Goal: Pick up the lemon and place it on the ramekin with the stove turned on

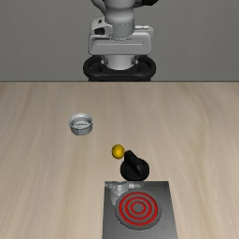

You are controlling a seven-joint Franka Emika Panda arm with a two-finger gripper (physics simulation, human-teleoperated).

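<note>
A small yellow lemon (118, 150) lies on the wooden table, a little in front of its middle. The metal ramekin (83, 123) stands upright and empty, behind the lemon and toward the exterior view's left. The stove (138, 210) sits at the front edge with its coil glowing red. My gripper (119, 42) hangs high at the back, over the robot's base, far from the lemon and the ramekin, with nothing seen in it.
A black rounded object (135, 166) rests between the lemon and the stove, almost touching the lemon. It is the stove's knob (117, 190), at the middle of the stove's back edge. The table (196, 131) stretches bare on both sides.
</note>
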